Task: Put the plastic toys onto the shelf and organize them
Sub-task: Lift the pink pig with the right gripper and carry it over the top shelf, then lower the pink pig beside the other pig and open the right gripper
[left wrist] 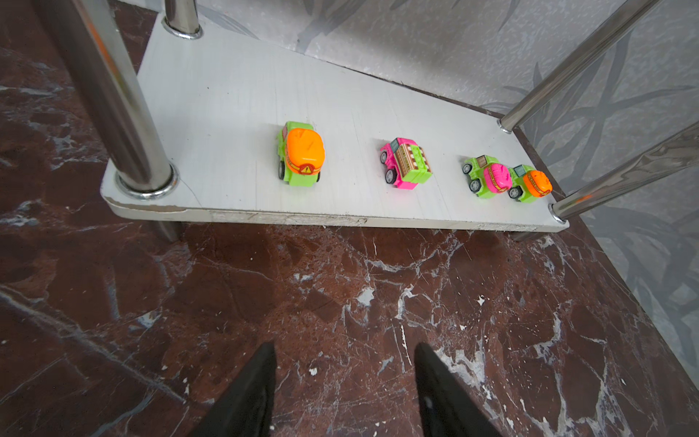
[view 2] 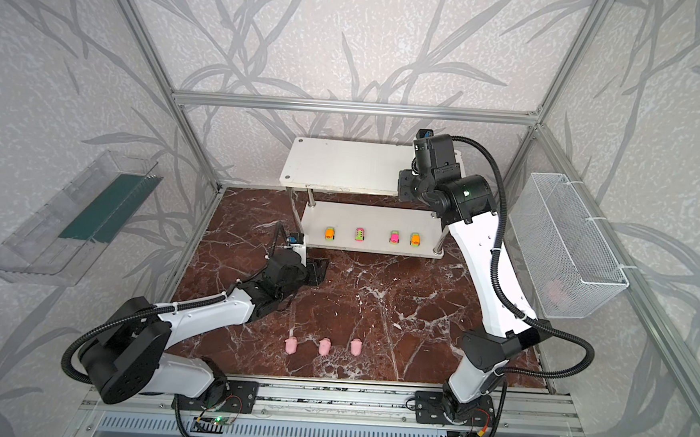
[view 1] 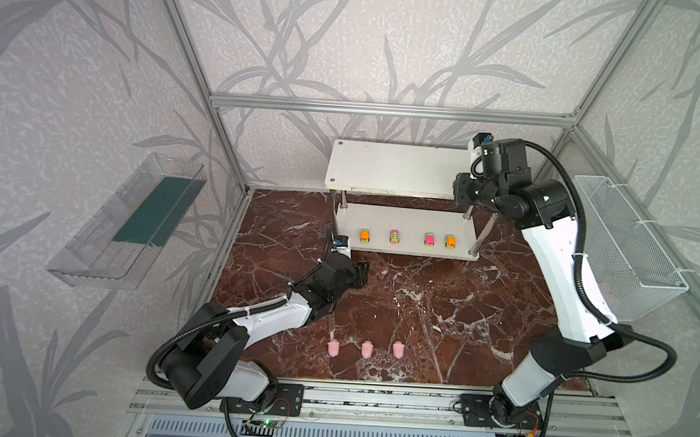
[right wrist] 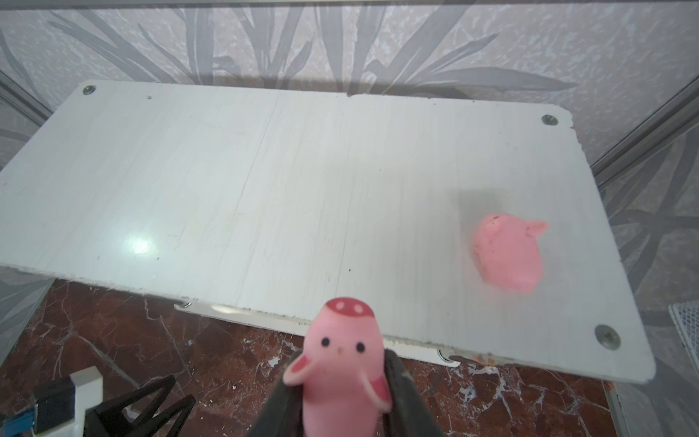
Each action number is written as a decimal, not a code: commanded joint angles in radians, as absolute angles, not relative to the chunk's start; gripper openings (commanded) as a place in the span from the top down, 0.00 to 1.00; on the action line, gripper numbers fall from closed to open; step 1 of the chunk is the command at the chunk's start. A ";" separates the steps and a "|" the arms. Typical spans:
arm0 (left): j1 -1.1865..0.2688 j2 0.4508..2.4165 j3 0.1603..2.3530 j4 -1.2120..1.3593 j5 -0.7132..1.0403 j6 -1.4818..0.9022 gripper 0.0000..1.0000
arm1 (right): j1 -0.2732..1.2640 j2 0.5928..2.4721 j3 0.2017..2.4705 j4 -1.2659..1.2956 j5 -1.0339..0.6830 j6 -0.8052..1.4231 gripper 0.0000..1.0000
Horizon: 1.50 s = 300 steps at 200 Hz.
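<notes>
The white two-tier shelf (view 1: pixel 384 167) stands against the back wall. Several toy cars sit in a row along the front of its lower tier (left wrist: pixel 227 113), from an orange-topped car (left wrist: pixel 302 153) to another orange one (left wrist: pixel 531 183). One pink pig (right wrist: pixel 507 257) lies on the top tier. My right gripper (right wrist: pixel 342 363) hovers at the top tier's front right edge, shut on a second pig (right wrist: pixel 340 340), snout up. Three pigs (view 1: pixel 367 349) lie in a row on the marble floor. My left gripper (left wrist: pixel 344 346) is open and empty, low over the floor before the shelf's left end.
A clear plastic tray (view 1: pixel 131 223) hangs on the left wall. A white wire mesh basket (view 1: pixel 625 244) hangs on the right wall beside the right arm, with something pink inside (view 2: pixel 556 290). Chrome posts (left wrist: pixel 113 94) stand at the shelf corners.
</notes>
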State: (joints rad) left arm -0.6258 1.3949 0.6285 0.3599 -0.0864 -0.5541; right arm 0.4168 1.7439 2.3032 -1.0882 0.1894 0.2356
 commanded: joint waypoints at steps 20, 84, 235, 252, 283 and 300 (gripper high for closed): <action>-0.620 1.389 0.617 0.380 -0.084 -0.564 0.43 | 0.384 1.892 2.496 -1.198 0.138 0.201 0.67; -0.615 1.405 0.624 0.374 -0.083 -0.558 0.43 | 0.358 1.983 2.575 -1.210 0.153 0.191 0.67; -0.596 1.451 0.652 0.382 -0.051 -0.561 0.43 | 0.314 2.084 2.671 -1.228 0.138 0.186 0.59; -0.594 1.448 0.653 0.380 -0.049 -0.559 0.43 | 0.311 2.095 2.710 -1.243 0.138 0.186 0.55; -0.594 1.450 0.656 0.377 -0.048 -0.560 0.43 | 0.305 2.092 2.754 -1.252 0.133 0.186 0.44; -0.591 1.451 0.656 0.378 -0.045 -0.561 0.43 | 0.302 2.083 2.775 -1.253 0.128 0.184 0.39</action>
State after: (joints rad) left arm -0.5991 1.4433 0.6292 0.3691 -0.0528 -0.5537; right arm 0.3111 2.0956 2.7251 -1.2316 0.1429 0.1928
